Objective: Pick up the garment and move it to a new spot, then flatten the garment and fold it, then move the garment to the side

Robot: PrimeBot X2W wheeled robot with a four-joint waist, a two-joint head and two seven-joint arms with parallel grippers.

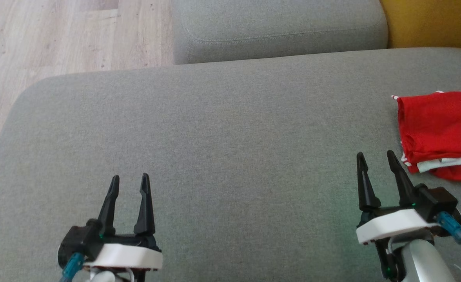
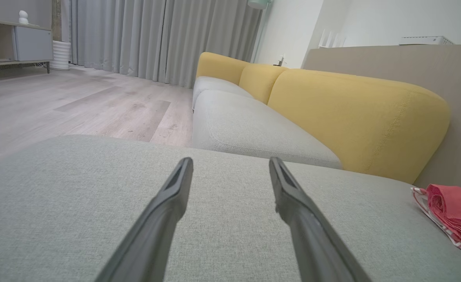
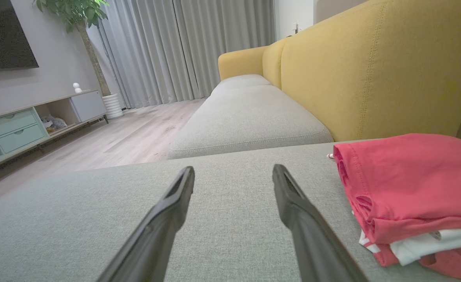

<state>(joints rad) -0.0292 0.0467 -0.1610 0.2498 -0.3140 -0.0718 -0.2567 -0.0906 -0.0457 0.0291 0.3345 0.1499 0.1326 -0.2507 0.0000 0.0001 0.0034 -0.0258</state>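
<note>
The garment point(image 1: 440, 129) (red, with a white layer showing at its near edge) lies folded at the right end of the grey cushion point(image 1: 215, 129). The right pincer point(image 1: 375, 154) hovers over the cushion just beside the garment, jaws spread wide and empty. The left pincer point(image 1: 129, 178) hangs over the cushion's left half, equally wide, holding nothing.
</note>
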